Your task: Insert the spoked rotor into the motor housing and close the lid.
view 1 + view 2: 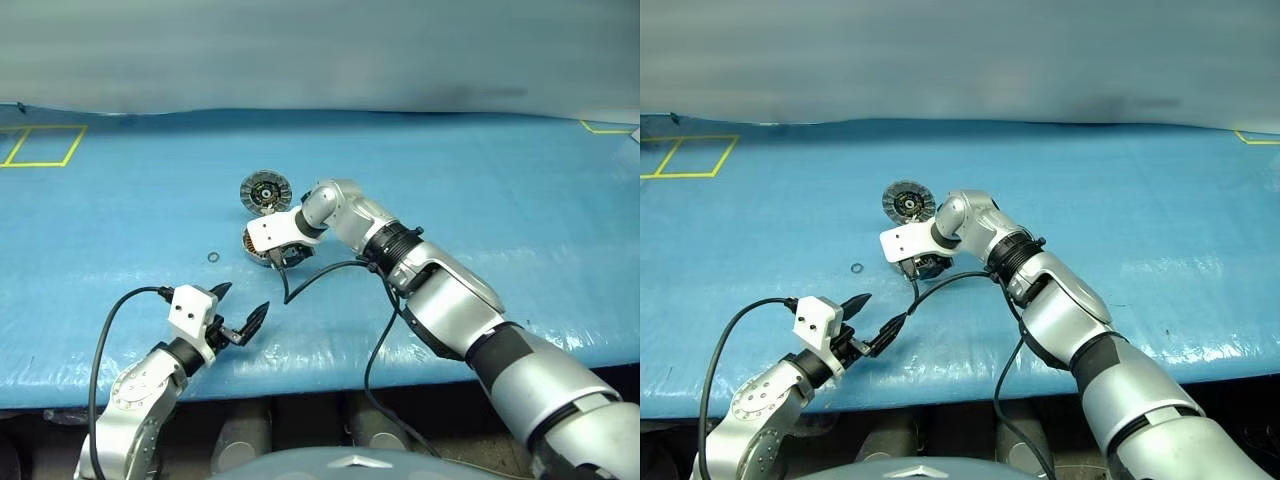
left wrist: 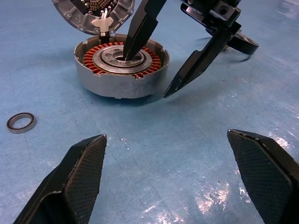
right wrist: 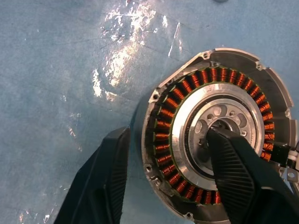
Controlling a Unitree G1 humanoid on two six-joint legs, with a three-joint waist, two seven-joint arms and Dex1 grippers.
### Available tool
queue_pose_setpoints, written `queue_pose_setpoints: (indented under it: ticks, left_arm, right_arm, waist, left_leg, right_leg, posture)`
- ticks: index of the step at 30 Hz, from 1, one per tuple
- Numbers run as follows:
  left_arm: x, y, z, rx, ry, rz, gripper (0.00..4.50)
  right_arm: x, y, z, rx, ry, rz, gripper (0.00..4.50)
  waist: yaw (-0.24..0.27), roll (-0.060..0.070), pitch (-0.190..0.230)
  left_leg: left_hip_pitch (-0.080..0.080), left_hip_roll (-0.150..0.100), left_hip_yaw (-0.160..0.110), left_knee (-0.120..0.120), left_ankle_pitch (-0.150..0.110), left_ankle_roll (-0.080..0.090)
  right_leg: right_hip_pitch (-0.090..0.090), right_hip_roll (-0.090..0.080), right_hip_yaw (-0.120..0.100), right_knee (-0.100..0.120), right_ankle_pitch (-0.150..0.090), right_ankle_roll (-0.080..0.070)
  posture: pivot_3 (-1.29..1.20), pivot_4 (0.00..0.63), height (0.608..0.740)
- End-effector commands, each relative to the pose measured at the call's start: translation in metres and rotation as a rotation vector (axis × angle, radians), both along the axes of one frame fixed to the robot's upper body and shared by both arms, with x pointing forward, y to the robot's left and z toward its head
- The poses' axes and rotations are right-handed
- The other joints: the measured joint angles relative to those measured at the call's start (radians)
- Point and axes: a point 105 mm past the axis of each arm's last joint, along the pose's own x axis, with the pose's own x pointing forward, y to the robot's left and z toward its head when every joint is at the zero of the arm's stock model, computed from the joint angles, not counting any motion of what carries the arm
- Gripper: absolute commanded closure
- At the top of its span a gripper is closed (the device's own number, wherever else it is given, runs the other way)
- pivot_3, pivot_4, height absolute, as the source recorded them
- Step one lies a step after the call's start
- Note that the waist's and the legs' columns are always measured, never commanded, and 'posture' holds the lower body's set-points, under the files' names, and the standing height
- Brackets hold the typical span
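Motor housing is straddled on the blue bench by the right gripper, fingers apart and empty, one finger at its silver centre, the other outside its wall, while the left gripper is held wide open nearby, the lid standing raised behind.

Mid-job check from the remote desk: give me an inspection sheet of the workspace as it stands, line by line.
Surface: blue sheet over the table, shiny patches, yellow tape outlines at the far corners.
Job's things: motor housing sits flat, copper windings exposed; lid stands open at its hinge; spoked rotor: cannot tell.
Clutter: one small metal ring lying apart from the housing.
Grippers: right gripper straddles the housing wall, one finger in the centre bore, the other outside, jaws apart; left gripper open, holding nothing, near the table's front edge.
Cables: black cable loops off each wrist.
Surroundings: pale wall behind the table.
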Motion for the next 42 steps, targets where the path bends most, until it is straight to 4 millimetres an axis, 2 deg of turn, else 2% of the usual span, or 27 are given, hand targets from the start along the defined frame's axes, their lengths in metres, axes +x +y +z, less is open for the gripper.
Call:
queue_pose_setpoints:
  ticks: [1,8,14,19,28,42]
  left_arm:
    - [0.001,-0.001,0.012,0.005,-0.058,-0.005,0.0]
    - [0.002,0.0,0.012,0.009,-0.058,-0.002,0.0]
    - [0.003,0.003,0.013,0.035,-0.078,0.004,0.0]
    - [0.003,0.005,0.013,0.049,-0.082,0.006,0.0]
    - [0.006,0.004,0.012,0.046,-0.079,-0.008,0.0]
    - [0.01,0.002,0.01,0.049,-0.073,-0.033,0.0]
  right_arm:
    - [-0.001,0.001,-0.003,-0.003,0.005,0.003,2.53]
    - [-0.003,-0.001,0.0,-0.005,0.021,0.008,2.54]
    - [-0.016,-0.017,-0.001,-0.012,0.062,0.02,2.54]
    - [-0.029,-0.04,-0.009,-0.032,0.107,-0.014,2.54]
    - [-0.048,-0.062,-0.017,-0.056,0.161,-0.06,2.54]
    - [-0.066,-0.076,-0.024,-0.08,0.237,-0.107,2.54]
  waist:
    - [-0.003,0.0,0.0]
    - [-0.005,0.0,0.0]
    - [0.003,0.0,0.0]
    - [0.011,0.001,0.0]
    - [0.026,0.0,-0.002]
    - [0.027,0.0,-0.003]
  left_leg:
    - [0.002,0.0,0.0,0.0,0.0,0.0]
    - [0.005,0.001,0.001,-0.001,0.0,0.0]
    - [0.004,0.0,0.001,-0.003,0.0,0.0]
    - [0.005,0.0,0.001,-0.004,0.0,-0.001]
    - [0.005,0.0,0.001,-0.003,0.0,-0.001]
    - [0.006,0.0,0.001,-0.002,0.0,-0.001]
  right_leg:
    - [0.002,0.0,0.0,0.0,0.0,0.0]
    - [0.002,0.0,0.001,0.002,-0.001,-0.001]
    - [0.003,0.0,0.001,0.0,-0.001,-0.001]
    - [0.003,0.0,0.001,0.0,-0.001,-0.001]
    - [0.004,0.0,0.001,-0.001,-0.001,-0.001]
    - [0.005,-0.001,0.0,-0.001,-0.001,-0.001]
  posture:
    - [0.0,0.15,0.74]
    - [0.0,0.15,0.74]
    - [0.0,0.15,0.74]
    - [0.0,0.15,0.74]
    - [0.0,0.15,0.74]
    - [0.0,0.15,0.74]
